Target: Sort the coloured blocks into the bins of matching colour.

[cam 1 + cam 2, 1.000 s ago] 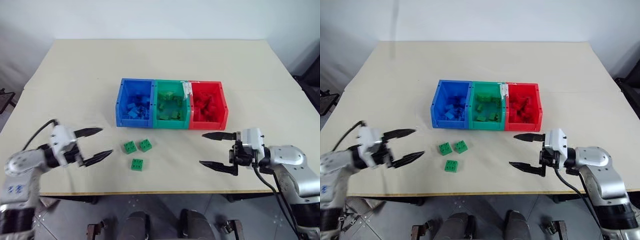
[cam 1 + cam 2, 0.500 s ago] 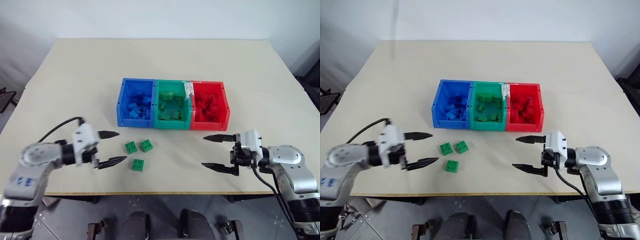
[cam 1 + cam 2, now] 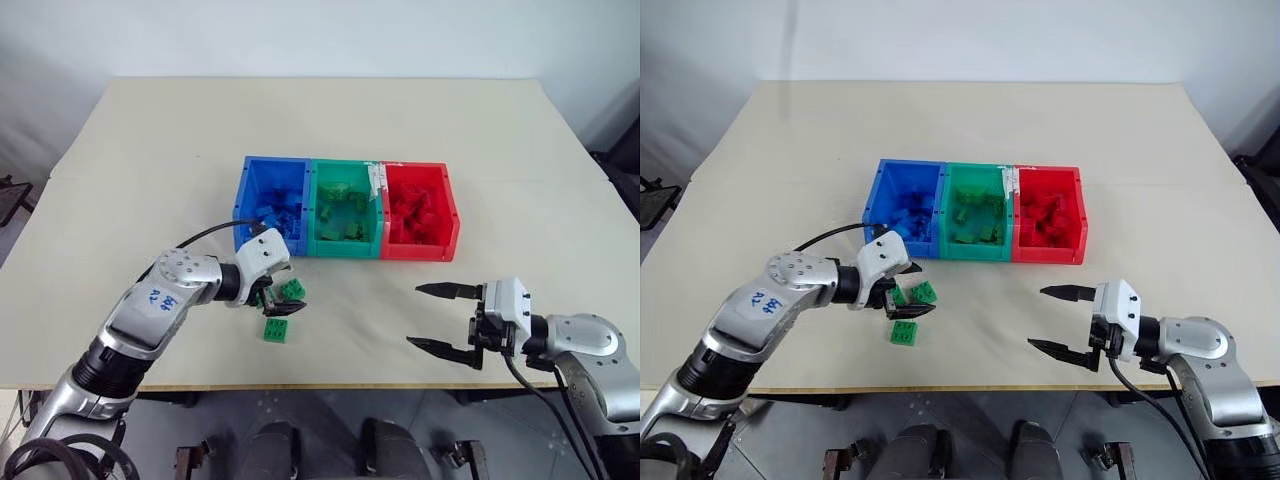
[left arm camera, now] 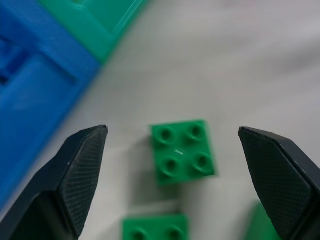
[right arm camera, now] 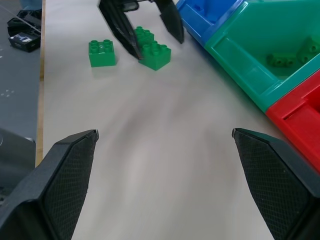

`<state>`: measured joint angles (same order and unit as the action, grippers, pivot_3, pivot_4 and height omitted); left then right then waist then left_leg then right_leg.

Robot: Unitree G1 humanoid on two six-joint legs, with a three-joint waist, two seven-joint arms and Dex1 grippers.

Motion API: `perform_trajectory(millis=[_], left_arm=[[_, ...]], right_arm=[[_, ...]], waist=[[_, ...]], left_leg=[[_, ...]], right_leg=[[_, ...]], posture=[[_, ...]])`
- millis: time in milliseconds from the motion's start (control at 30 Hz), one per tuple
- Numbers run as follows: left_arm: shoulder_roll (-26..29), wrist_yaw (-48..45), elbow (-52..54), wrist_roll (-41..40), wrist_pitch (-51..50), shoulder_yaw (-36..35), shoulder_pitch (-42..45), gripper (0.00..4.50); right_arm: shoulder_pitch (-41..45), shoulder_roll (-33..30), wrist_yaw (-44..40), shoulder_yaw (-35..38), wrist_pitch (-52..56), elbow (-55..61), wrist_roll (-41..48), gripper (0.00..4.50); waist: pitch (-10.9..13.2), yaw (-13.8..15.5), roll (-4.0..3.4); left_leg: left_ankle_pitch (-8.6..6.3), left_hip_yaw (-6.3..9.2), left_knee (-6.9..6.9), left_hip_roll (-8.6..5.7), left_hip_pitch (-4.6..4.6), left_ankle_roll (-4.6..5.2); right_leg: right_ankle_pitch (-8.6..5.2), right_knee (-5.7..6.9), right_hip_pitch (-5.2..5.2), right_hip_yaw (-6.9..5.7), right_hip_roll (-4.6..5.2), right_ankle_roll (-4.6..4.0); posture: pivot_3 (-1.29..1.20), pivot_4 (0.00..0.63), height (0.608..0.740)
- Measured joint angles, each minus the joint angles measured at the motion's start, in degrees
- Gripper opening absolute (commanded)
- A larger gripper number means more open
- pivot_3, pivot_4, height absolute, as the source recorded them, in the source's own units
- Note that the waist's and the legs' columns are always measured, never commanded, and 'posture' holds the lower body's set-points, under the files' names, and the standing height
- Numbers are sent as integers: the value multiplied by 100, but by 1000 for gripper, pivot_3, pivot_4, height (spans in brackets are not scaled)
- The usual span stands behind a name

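Note:
Three green blocks lie on the table in front of the bins: one (image 3: pixel 926 292), one (image 3: pixel 904 332) nearer the front edge, and one (image 3: pixel 898 296) partly covered by my left gripper (image 3: pixel 916 291). That gripper is open and points down, with a green block (image 4: pixel 183 151) between its fingers (image 4: pixel 80 170), untouched. The blue bin (image 3: pixel 243 200), green bin (image 3: pixel 318 205) and red bin (image 3: pixel 450 212) stand joined in a row, each holding blocks of its own colour. My right gripper (image 3: pixel 415 315) is open and empty, in front of the red bin.
The table's front edge (image 3: pixel 330 383) runs close below the loose blocks and both grippers. A black cable (image 3: pixel 200 235) loops off my left wrist. Bare tabletop (image 3: pixel 350 320) lies between the two grippers.
My left arm swung in from the left and tipped down, so its open gripper now stands over the green blocks. My right gripper sank slightly toward the front edge.

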<state>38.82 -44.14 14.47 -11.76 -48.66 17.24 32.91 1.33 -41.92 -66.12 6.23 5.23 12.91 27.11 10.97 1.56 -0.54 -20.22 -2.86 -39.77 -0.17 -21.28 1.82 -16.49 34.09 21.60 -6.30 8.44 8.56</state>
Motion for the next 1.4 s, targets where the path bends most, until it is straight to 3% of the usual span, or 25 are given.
perform_trajectory(millis=[300,567,700,833,1000,1133,1333,1400], left_arm=[[108,-306,-194,254,247,236,32,1475],[-250,-624,-238,-229,610,-313,210,1476],[-844,-332,-811,-319,1280,-882,712,1476],[-1636,133,-1994,-171,2193,-1066,1525,1476],[-2143,198,-3430,-29,3019,-1053,2008,1476],[-2459,149,-4244,-30,3272,-1058,2188,2643],[-2221,-144,-3846,-71,3427,-1203,2000,4473],[-1927,-339,-3394,-129,3550,-1290,1653,4473]], right_arm=[[-125,0,131,49,25,128,13,4500],[-330,172,328,340,-291,-19,8,4500],[-625,761,896,994,-459,23,297,4500],[-655,1240,1611,1416,-644,78,329,4500],[-748,1356,1927,1393,-655,287,279,4500],[-757,1354,1974,1195,-632,481,209,4500],[-657,1320,1937,946,-520,570,176,4500],[-503,1274,1858,867,-509,485,175,4500]], waist=[[0,3,0],[0,2,0],[0,50,0],[-1,101,0],[-2,87,-2],[-1,66,-1],[-1,-13,-2],[-2,-55,-2]], left_leg=[[0,2,1,1,0,0],[0,3,-7,3,-2,0],[0,10,-15,-3,-6,1],[1,4,-20,-15,-3,2],[1,-19,-13,-15,-1,2],[1,-54,-13,-14,-4,2],[1,-53,-12,-10,-4,2],[1,-33,-6,-6,8,2]], right_leg=[[0,0,0,-1,-2,0],[0,2,-1,-3,1,0],[1,4,-4,-10,1,2],[3,5,-8,-8,0,6],[3,4,-2,-5,-6,6],[3,3,0,-7,-7,6],[3,4,1,-4,-7,6],[3,4,1,5,-7,6]], posture=[[0,150,740],[0,150,740],[0,150,740],[0,150,740],[0,150,740],[0,150,740],[0,150,740],[0,150,740]])
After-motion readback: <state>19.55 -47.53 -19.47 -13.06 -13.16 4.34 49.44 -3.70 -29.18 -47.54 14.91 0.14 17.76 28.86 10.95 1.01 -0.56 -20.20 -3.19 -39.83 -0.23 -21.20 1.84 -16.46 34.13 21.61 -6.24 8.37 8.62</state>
